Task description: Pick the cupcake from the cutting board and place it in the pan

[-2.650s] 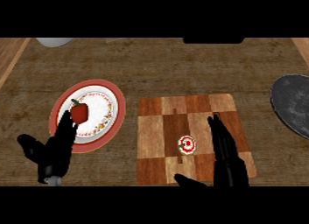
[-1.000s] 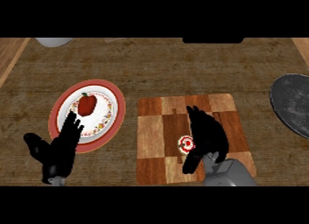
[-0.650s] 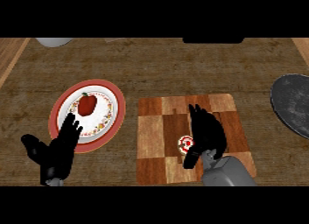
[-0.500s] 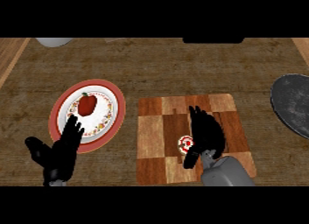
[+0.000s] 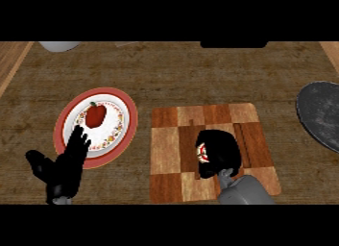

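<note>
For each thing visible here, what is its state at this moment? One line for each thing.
Small red-and-white cupcake: on the checkered wooden cutting board, mostly hidden.
Right hand: curled round the cupcake.
Left hand: open, resting, fingers over the plate's edge.
Dark grey round pan: nothing visible in it.
Red-rimmed white plate: holds a red bell pepper.

Kitchen: wood counter w/ cutting board, pan, plate.
</note>
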Motion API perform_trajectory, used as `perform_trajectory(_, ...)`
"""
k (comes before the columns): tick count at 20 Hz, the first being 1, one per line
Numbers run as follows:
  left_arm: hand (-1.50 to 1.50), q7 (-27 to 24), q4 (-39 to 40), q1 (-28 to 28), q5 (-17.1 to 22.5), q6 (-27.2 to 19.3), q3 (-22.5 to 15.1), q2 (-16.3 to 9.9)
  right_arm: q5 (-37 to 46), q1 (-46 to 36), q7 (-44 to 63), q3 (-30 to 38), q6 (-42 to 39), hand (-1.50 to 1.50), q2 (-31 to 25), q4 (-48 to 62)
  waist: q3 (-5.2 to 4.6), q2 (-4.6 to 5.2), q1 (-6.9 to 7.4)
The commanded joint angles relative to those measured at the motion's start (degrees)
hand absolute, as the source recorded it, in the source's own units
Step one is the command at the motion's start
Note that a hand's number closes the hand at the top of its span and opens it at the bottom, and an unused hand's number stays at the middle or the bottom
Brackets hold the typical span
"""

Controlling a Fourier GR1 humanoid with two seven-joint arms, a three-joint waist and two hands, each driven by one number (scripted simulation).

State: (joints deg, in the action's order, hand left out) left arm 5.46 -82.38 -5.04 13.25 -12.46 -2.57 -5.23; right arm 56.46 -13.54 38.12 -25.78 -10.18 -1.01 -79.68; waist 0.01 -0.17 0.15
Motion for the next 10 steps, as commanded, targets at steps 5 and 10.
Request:
perform_trajectory(5, 0.0, -1.07, 2.61, 0.47, -0.25, 0.78, 1.27, 0.22, -1.26, 11.53, -14.19, -3.43, -1.9, 1.5, -11.33, -9.2, -0.03, 0.07, -0.69)
perform_trajectory(10, 0.0, 1.1, 0.19, 1.32, -2.3, -2.54, -0.6, 2.25, -3.4, 19.9, -22.12, -2.68, -3.82, 1.5, -21.69, -17.91, -0.01, 0.04, -0.66)
